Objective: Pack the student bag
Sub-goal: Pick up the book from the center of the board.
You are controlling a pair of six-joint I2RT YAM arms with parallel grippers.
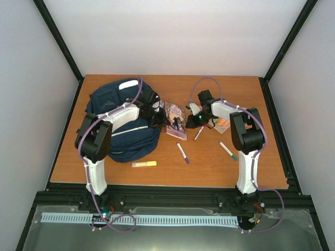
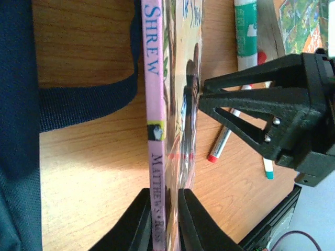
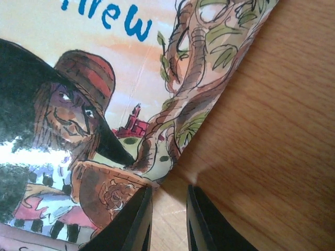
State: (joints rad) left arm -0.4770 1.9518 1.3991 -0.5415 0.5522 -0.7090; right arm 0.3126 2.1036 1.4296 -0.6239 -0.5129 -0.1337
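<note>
Both arms low, inward, at book [image 1: 175,120].

L arm's fingers [image 2: 149,222] pinch the near end of a thin book [image 2: 153,104], its pink spine reading "SHREW" toward the lens. R arm's fingers [image 2: 235,97], black, touch the picture cover from the right. Navy bag [image 2: 18,130] w/ strap [image 2: 84,107] fills the left edge. On the wood surface [image 2: 89,172] past the book: red-tipped pen [image 2: 222,141], teal-tipped pen [image 2: 268,170], green-and-white marker [image 2: 246,31], corner of a 2nd book [image 2: 306,23].
</note>
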